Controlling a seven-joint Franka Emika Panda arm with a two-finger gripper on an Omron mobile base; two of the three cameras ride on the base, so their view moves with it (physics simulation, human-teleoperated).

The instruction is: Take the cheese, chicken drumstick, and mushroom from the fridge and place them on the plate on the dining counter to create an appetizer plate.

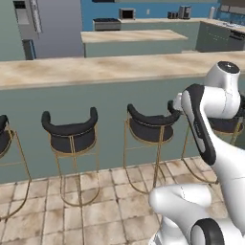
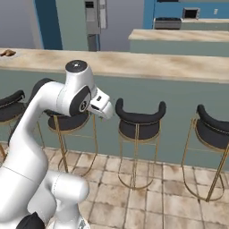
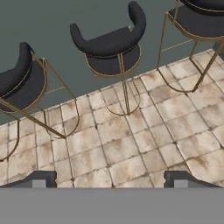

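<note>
Pincer [image 3: 109,180] is wide open and empty, both dark tips well apart at the bottom of the hand view, aimed down at the tiled floor [image 3: 131,144] in front of the stools. Arm is folded up close to the base, hand near elbow height, just short of the dining table [image 1: 95,69].

Dining table: beige marble-look top, grey-green front, black gold-legged stools [image 1: 70,131] lined up along it. A small brownish thing [image 2: 7,53] lies on its far left end in the right base view (too small to tell what it is, can't tell whether a plate is under it).

Fridge [image 1: 52,26] stands in the back, grey, well beyond the dining table; a shorter table [image 1: 131,38] sits to the right of the fridge. Whether the fridge door is open I can't tell.
</note>
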